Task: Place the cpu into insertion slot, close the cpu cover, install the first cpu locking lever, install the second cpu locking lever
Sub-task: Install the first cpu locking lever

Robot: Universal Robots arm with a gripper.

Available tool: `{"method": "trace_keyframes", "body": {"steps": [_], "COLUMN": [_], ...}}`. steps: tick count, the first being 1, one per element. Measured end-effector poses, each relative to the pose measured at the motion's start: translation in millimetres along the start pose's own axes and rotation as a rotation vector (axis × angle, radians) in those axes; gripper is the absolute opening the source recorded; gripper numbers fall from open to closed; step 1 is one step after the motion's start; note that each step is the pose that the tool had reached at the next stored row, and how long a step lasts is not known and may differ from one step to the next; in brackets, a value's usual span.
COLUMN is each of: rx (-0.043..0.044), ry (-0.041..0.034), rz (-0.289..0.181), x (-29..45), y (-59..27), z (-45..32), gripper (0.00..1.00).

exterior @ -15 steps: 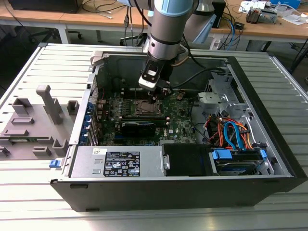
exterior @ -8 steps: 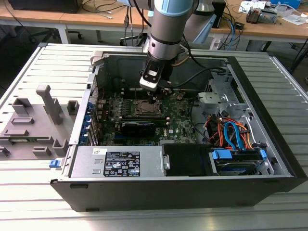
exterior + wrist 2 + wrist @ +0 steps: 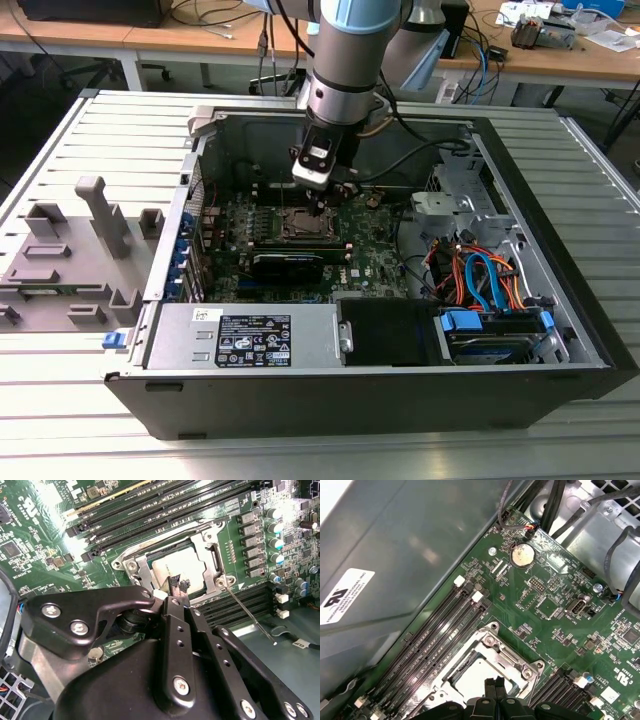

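Cpu lay flat in the insertion slot directly beneath the gripper, whose fingers were pressed together, holding nothing, tips just above its metal top.

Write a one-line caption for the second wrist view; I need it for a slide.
End effector poised over the cpu, seated in the insertion slot beneath the unlatched cpu cover.
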State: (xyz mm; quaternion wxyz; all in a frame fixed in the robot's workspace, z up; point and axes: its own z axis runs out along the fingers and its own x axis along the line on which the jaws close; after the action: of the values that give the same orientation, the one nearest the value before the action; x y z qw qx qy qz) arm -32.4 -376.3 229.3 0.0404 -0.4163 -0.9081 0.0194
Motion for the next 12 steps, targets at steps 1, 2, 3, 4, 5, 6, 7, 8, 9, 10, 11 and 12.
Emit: {"method": "trace_keyframes", "body": {"steps": [1, 2, 3, 4, 5, 6, 7, 8, 9, 10, 11, 12], "rx": [0.0003, 0.0006, 0.0007, 0.0009, 0.0011, 0.0013, 0.0015, 0.0016, 0.0018, 0.0019, 0.0021, 0.0022], "ry": [-0.0003, -0.0006, -0.0008, -0.001, -0.0012, -0.0015, -0.0017, -0.0019, -0.0021, -0.0023, -0.0025, -0.0026], "rz": [-0.005, -0.008, -0.012, -0.016, -0.018, -0.022, -0.025, -0.028, -0.032, -0.035, -0.039, -0.042], "x": [0.0, 0.0, 0.0, 0.0, 0.0, 0.0, 0.0, 0.0, 0.0, 0.0, 0.0, 0.0], "y": [0.0, 0.0, 0.0, 0.0, 0.0, 0.0, 0.0, 0.0, 0.0, 0.0, 0.0, 0.0], "z": [0.0, 0.0, 0.0, 0.0, 0.0, 0.0, 0.0, 0.0, 0.0, 0.0, 0.0, 0.0], "gripper": [0.11, 0.11, 0.11, 0.11, 0.11, 0.11, 0.11, 0.11, 0.11, 0.11, 0.11, 0.11]}}
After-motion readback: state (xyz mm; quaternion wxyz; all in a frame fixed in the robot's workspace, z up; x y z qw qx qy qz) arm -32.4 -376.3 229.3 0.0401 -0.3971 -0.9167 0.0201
